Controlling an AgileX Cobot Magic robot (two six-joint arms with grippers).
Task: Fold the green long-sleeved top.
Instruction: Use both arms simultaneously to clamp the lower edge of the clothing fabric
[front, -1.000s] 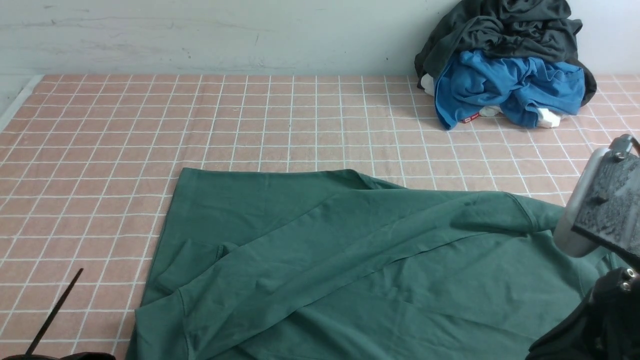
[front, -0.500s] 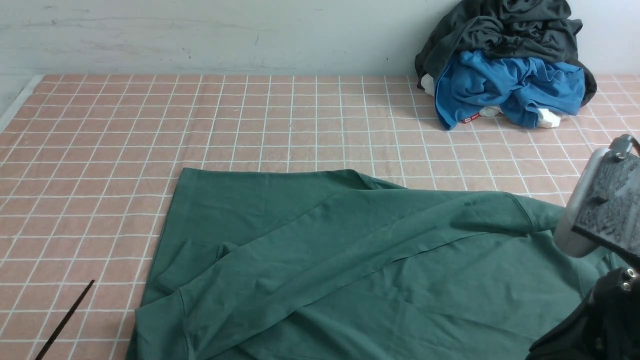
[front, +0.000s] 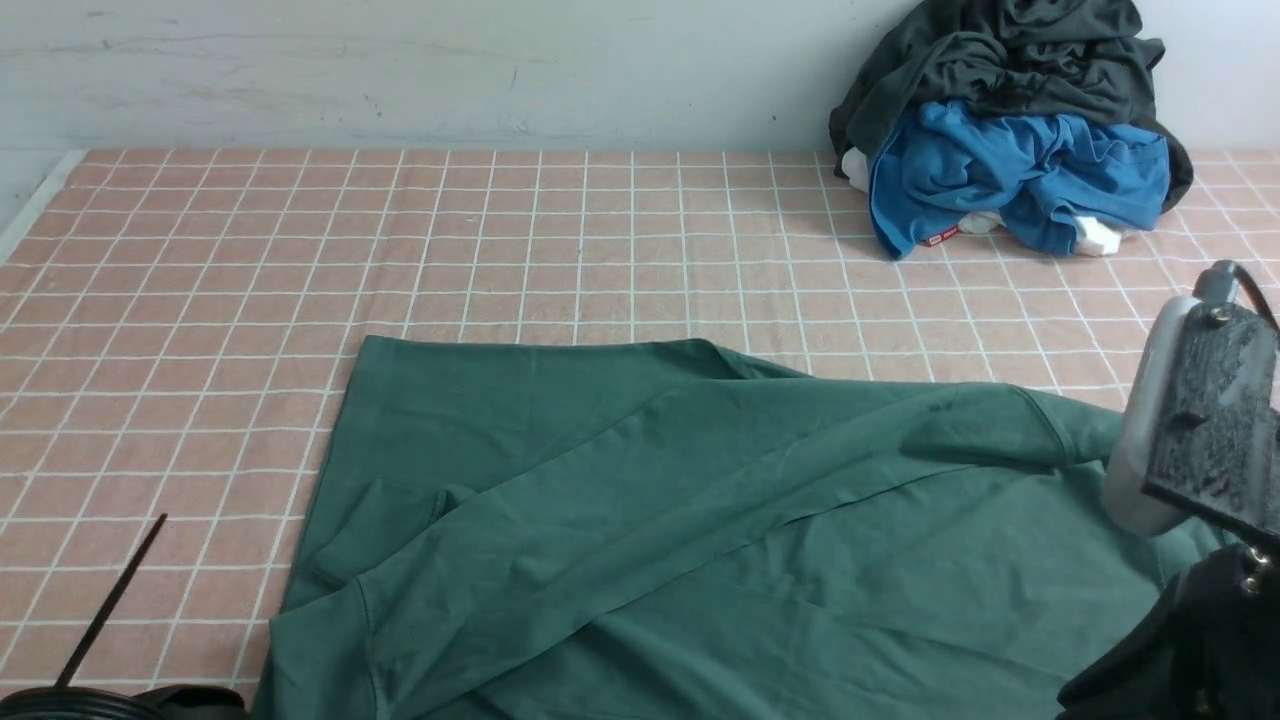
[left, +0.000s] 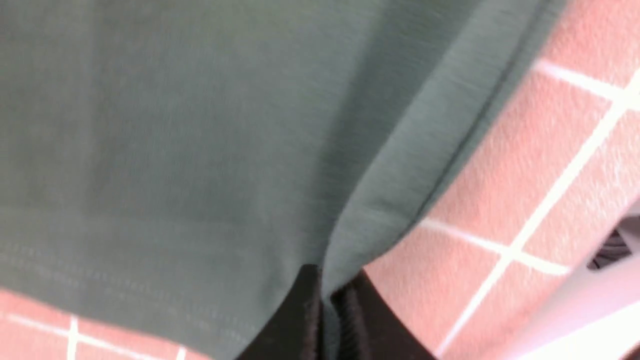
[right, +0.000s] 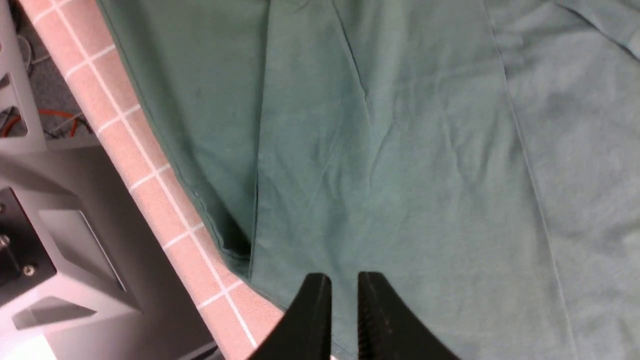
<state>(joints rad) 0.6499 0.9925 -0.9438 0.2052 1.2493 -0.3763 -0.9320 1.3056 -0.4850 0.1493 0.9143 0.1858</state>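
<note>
Fabric of the green top (left: 175, 125) is clamped as a fold between the left fingers (left: 300, 320), right by the hem. The right fingers (right: 315, 320) are held nearly together over the near hem, with nothing pinched between them. The top is spread on the table (front: 500, 240) with a sleeve laid diagonally across. Since half a second ago, the right arm (front: 1190, 420) has stayed at about the same height.

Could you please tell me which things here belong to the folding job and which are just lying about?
Job: green long-sleeved top; left gripper, pinching its edge; right gripper.
Lying about: dark grey garment; blue garment; white cloth.
</note>
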